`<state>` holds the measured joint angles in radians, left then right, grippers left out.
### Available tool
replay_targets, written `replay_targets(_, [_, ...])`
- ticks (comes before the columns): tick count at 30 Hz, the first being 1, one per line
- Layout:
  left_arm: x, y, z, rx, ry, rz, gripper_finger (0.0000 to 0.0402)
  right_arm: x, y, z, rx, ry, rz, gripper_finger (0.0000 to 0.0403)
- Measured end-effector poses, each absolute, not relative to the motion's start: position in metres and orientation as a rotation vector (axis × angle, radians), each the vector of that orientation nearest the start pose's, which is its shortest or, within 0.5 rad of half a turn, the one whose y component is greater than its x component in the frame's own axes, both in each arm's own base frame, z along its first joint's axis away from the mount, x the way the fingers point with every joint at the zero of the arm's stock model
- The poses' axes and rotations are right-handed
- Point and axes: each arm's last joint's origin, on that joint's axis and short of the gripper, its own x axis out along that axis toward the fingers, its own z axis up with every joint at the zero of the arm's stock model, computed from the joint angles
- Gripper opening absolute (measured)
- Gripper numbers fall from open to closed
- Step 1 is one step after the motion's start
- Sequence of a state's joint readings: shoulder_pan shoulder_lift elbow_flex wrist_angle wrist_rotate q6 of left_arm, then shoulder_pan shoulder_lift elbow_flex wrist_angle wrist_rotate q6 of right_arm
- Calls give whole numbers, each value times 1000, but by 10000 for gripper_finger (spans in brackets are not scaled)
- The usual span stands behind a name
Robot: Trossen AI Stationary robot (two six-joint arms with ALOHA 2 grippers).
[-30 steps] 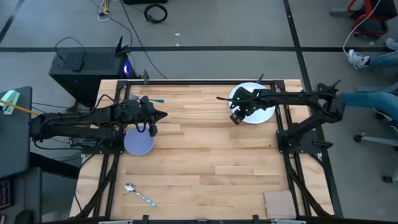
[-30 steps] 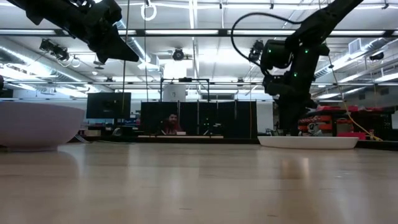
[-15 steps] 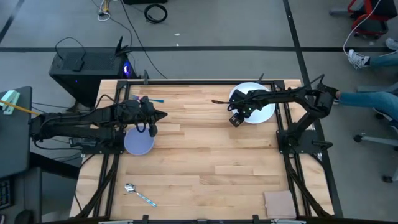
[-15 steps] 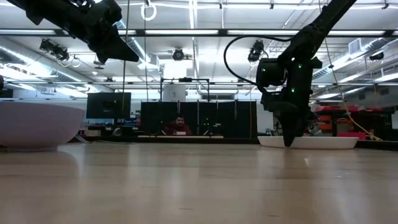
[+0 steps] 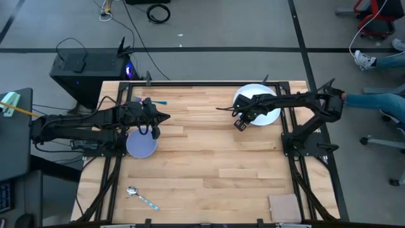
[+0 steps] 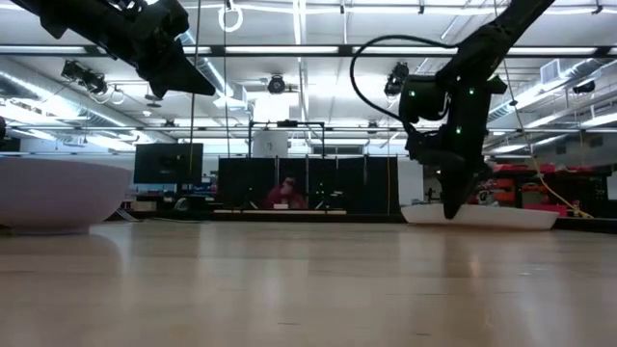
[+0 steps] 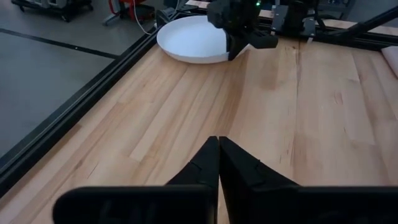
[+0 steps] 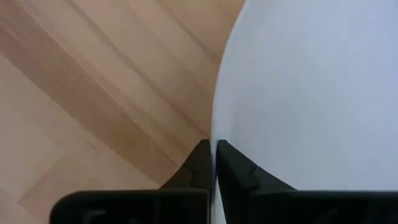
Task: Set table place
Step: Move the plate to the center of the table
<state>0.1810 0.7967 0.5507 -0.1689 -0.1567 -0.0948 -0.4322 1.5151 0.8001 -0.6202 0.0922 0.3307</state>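
The white plate [image 5: 252, 92] lies at the table's far right. My right gripper [image 5: 236, 120] stands at the plate's edge nearest the table's middle, shut on the rim; it also shows in the low view [image 6: 450, 214]. My left gripper [image 5: 166, 117] hangs shut and empty above the table's left half, high above the lavender bowl [image 5: 140, 145]. The bowl rests on its base. The fork [image 5: 154, 101] lies flat at the far left. The spoon [image 5: 140, 198] lies flat near the near left corner. My right gripper pinches the plate's rim [image 8: 216, 124] between its two fingers, one over the plate's inside and one over the wood outside. The fingers point down at it from above. In the low view the plate [image 6: 501, 218] sits low on the table; whether its held edge is lifted, I cannot tell.
A beige pad [image 5: 285, 206] lies at the near right corner. Black rails [image 5: 288, 136] edge the table. Bare wood [image 5: 215, 164] spreads across the middle. A person [image 6: 286, 193] sits far behind the table.
My right gripper has gone down to the plate's rim and then risen a little. The plate has stayed in its place. My left arm has kept still.
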Motion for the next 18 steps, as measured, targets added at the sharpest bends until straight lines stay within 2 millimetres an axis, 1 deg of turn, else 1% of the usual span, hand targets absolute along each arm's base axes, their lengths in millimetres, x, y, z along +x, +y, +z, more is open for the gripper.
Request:
replay_targets(4, [172, 36, 252, -97, 401, 352, 25, 231, -92, 167, 451, 1233, -663, 7])
replay_targets(8, [172, 36, 252, -98, 401, 353, 11, 239, -74, 184, 381, 1229, -665, 4])
replay_targets(12, [172, 36, 252, -98, 401, 352, 6, 255, -54, 207, 298, 1192, -613, 3])
replay_targets(15, [172, 36, 252, -98, 401, 353, 17, 269, -39, 223, 234, 1146, -535, 2])
replay_targets(18, [172, 36, 252, -98, 401, 353, 28, 282, -23, 233, 167, 1123, -452, 2])
